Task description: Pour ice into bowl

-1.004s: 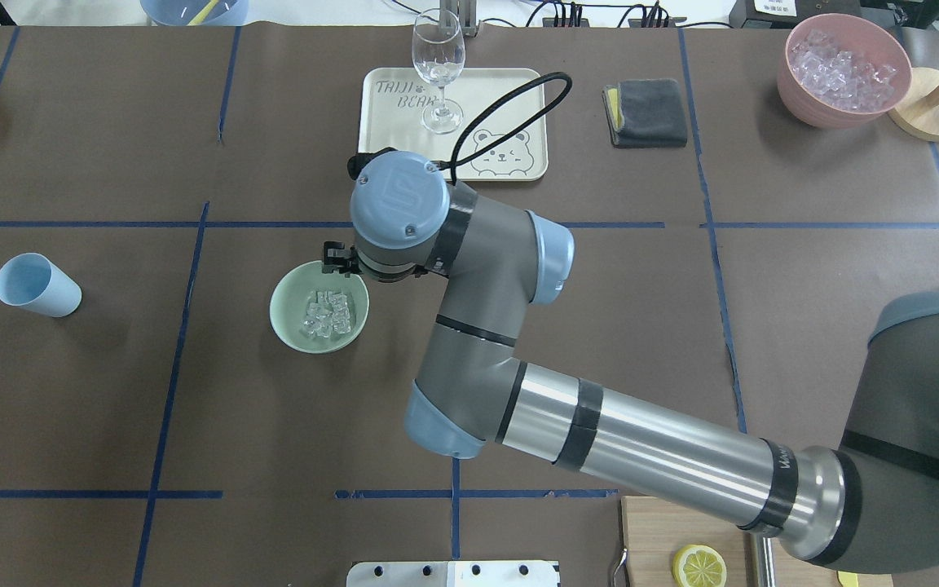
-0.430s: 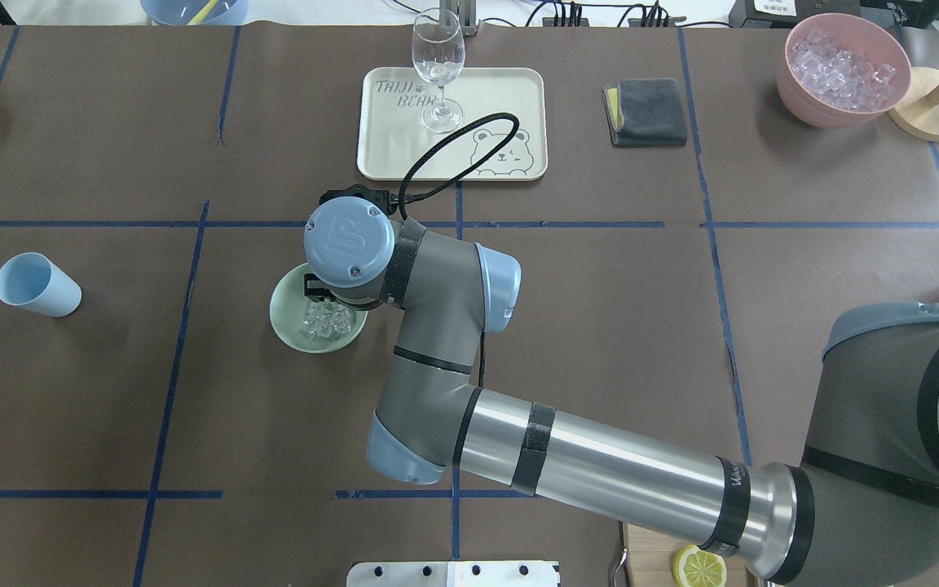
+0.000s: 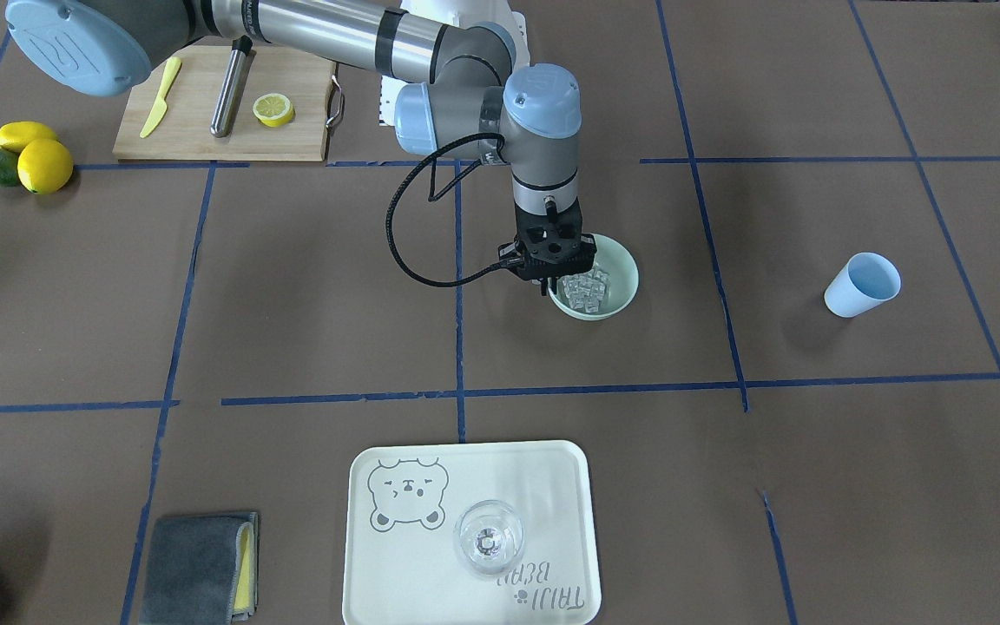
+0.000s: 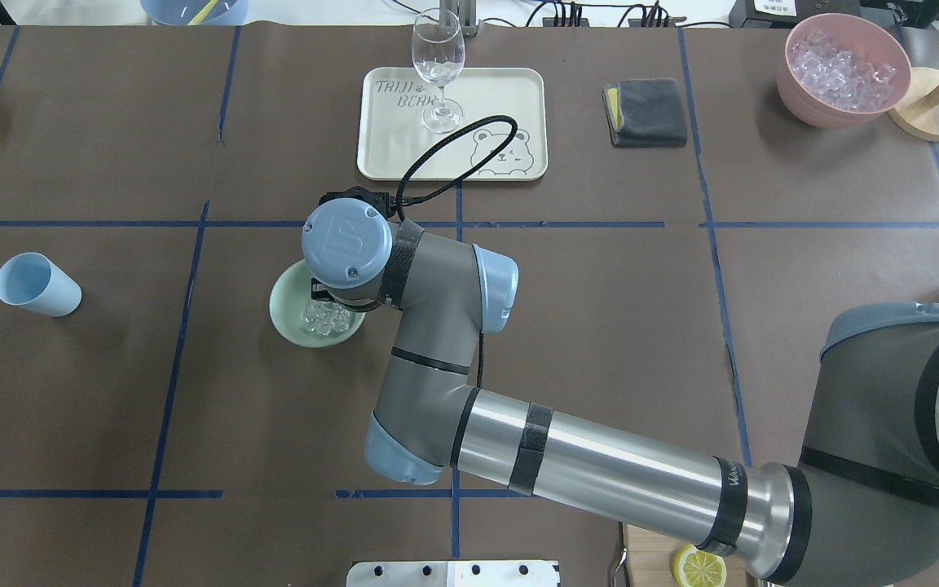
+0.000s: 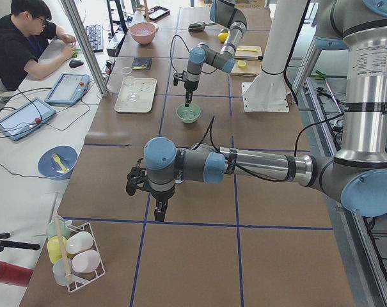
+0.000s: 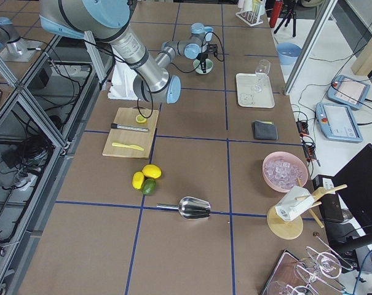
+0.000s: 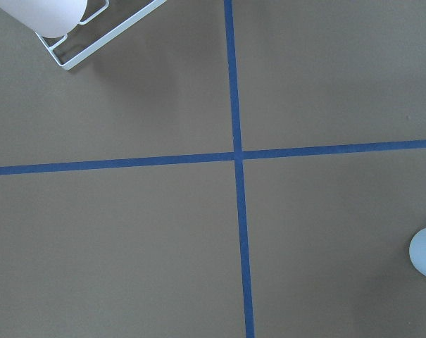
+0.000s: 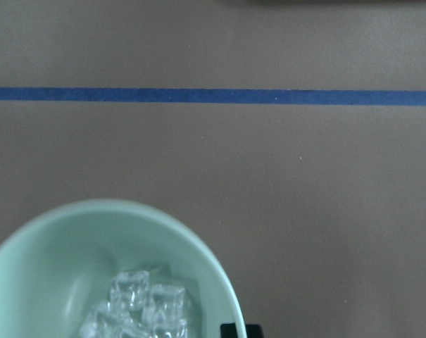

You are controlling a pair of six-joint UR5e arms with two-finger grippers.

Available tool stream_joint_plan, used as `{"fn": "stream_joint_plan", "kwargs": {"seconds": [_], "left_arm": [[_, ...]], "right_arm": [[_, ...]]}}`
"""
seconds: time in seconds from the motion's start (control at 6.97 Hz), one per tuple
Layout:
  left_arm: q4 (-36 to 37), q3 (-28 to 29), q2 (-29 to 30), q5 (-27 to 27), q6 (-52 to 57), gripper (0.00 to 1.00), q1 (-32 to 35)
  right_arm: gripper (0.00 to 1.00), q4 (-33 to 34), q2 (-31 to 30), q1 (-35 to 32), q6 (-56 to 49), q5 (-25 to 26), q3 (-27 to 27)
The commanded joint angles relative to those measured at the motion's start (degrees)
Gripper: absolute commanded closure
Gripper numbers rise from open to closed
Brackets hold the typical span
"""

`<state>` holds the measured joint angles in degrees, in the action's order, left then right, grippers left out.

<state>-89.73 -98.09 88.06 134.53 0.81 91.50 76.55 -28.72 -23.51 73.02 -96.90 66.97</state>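
Observation:
The pale mint-green bowl (image 4: 286, 306) stands left of the table's middle with the ice (image 4: 324, 319), a small pile of clear cubes, inside it. My right gripper (image 3: 552, 286) points straight down at the bowl's rim (image 3: 626, 278) and looks shut on it. In the right wrist view one black fingertip (image 8: 234, 329) sits just outside the rim of the bowl (image 8: 58, 253), beside the ice (image 8: 139, 306). The light blue cup (image 4: 33, 284) stands upright and empty far to the left. My left gripper (image 5: 158, 214) hangs over bare table; I cannot tell whether it is open or shut.
A wine glass (image 4: 437, 69) stands on a cream tray (image 4: 502, 90) at the back. A grey cloth (image 4: 645, 110) and a pink bowl of ice (image 4: 844, 69) are at the back right. A cutting board (image 3: 222, 95) and lemons (image 3: 31, 156) lie near the robot's base.
My right arm has swung left and toward the robot, bringing the gripper from the bowl's far right edge down onto its rim. The bowl has shifted very slightly.

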Motion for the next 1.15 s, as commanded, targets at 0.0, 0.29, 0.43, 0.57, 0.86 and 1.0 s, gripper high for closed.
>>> {"fn": "stream_joint_plan", "kwargs": {"seconds": [0.0,0.29,0.43,0.57,0.86,1.0], "left_arm": [[0.0,0.0,0.0,0.0,0.2,0.00,0.0],[0.2,-0.2,-0.1,0.0,6.0,0.00,-0.2],[0.5,-0.2,-0.3,0.0,8.7,0.00,-0.2],[0.7,-0.1,-0.3,0.0,8.7,0.00,-0.2],[0.9,-0.1,-0.7,0.0,8.7,0.00,-0.2],[0.9,-0.1,-0.7,0.0,8.7,0.00,-0.2]], "right_arm": [[1.00,0.5,-0.2,-1.4,0.6,-1.0,2.8],[1.00,0.4,-3.1,-7.0,-0.6,-9.3,8.2],[1.00,0.4,-7.1,-10.4,-3.5,-13.1,13.5],[1.00,0.4,-13.5,-14.2,-7.5,-16.8,20.1],[1.00,0.3,-26.1,-24.2,-18.4,-27.2,29.6],[1.00,-0.3,-31.4,-28.2,-25.2,-31.4,31.0]]}}
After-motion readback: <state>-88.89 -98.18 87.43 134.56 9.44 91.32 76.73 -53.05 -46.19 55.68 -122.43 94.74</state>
